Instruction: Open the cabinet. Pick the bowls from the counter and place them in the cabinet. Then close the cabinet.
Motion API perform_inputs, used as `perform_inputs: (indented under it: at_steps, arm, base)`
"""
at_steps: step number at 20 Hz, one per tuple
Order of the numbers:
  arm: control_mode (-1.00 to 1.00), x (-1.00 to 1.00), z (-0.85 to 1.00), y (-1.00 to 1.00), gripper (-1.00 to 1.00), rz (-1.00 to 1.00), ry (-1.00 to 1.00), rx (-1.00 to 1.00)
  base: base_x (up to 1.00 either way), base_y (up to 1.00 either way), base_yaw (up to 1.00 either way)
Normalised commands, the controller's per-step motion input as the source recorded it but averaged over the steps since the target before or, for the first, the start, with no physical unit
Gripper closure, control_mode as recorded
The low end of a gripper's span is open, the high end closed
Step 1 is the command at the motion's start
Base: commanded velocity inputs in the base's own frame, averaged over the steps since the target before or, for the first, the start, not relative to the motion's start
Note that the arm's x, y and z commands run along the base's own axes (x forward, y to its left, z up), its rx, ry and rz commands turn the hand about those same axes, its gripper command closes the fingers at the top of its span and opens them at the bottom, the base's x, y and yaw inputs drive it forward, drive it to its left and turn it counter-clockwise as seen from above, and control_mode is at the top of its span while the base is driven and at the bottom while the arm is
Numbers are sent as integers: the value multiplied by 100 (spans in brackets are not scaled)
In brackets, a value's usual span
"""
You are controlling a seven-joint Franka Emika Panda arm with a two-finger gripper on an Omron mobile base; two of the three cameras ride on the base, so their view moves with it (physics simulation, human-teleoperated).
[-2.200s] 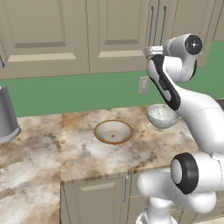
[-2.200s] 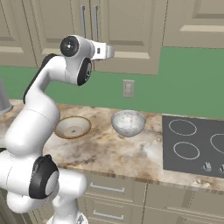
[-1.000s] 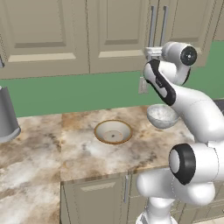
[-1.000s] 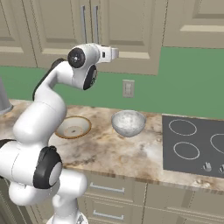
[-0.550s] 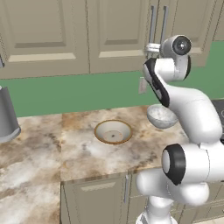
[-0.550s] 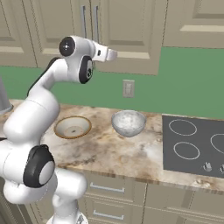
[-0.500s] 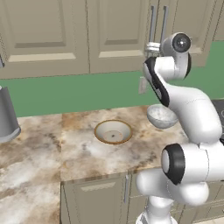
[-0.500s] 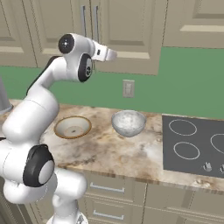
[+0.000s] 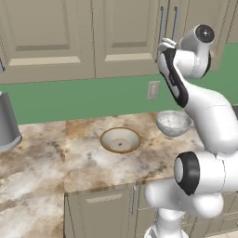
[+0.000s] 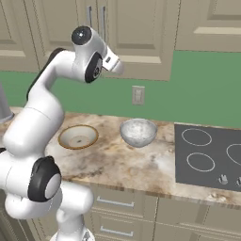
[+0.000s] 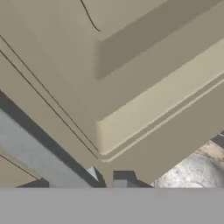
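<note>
The cabinet [image 9: 125, 28] has both beige doors closed, and its two silver bar handles [image 9: 162, 21] meet at the centre. My gripper [image 9: 162, 46] is raised to the lower ends of those handles [image 10: 103, 21] and sits close to the door. In the hand view one handle [image 11: 30, 153] runs diagonally just left of my gripper [image 11: 106, 180], whose tips stand slightly apart with nothing between them. The cream bowl [image 9: 120, 139] and the mottled grey-white bowl [image 9: 173, 123] rest on the counter [image 9: 88, 162] below; the grey-white bowl [image 11: 192, 173] is also visible past the door.
A tall grey cylinder [image 9: 7, 123] stands at the counter's far left. The dark stovetop [image 10: 207, 155] lies to the right of the grey-white bowl [image 10: 138, 132]. A wall outlet [image 10: 138, 95] is on the green backsplash. Wall doors [image 9: 46, 32] flank the cabinet.
The arm's upper joints have turned and the hand has shifted slightly at the handles' lower ends. Both bowls and the cabinet doors have not moved.
</note>
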Motion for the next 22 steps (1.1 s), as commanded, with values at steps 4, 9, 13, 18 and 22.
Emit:
perform_inputs:
  at_steps: [4, 9, 13, 18, 22]
  arm:
    - [-100, -14, -68, -100, 100, -1, -33, 47]
    - [-100, -6, -56, -100, 100, 0, -51, 43]
    - [-100, -2, -38, -100, 100, 0, -54, 41]
    - [-100, -9, -11, -100, 100, 0, -30, 46]
    - [-100, -37, -15, -100, 100, 1, -9, 52]
  base:
    - [0, 0, 0]
    - [0, 0, 0]
    - [0, 0, 0]
    - [0, 0, 0]
    - [0, 0, 0]
